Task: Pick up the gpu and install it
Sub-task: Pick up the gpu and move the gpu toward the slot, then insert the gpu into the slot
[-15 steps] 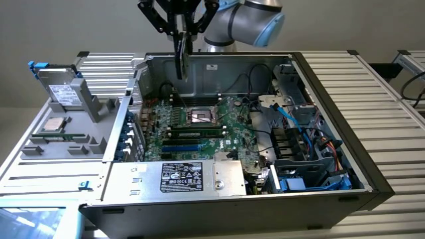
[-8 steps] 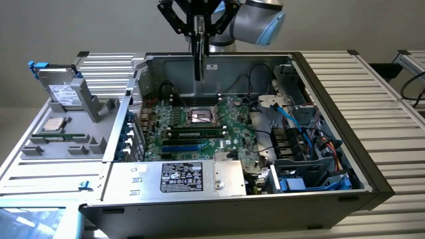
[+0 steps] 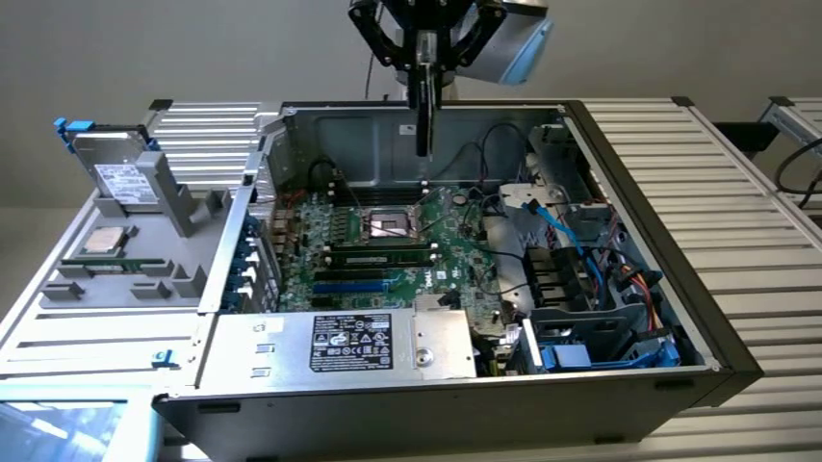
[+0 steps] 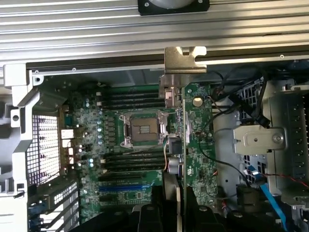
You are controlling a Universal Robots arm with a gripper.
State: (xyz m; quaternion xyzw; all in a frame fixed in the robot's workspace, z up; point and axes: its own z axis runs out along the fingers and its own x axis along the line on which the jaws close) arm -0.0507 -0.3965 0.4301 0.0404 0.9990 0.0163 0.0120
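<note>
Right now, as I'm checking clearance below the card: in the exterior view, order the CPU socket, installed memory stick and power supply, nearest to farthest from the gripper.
The gripper holds the gpu above the far side of the case.
1. CPU socket, mid-board.
2. Memory stick, just camera-side of the socket.
3. Power supply, at the near edge.

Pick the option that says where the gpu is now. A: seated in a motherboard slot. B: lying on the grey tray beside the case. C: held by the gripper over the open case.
C: the gpu hangs edge-on from the gripper above the motherboard.
</note>
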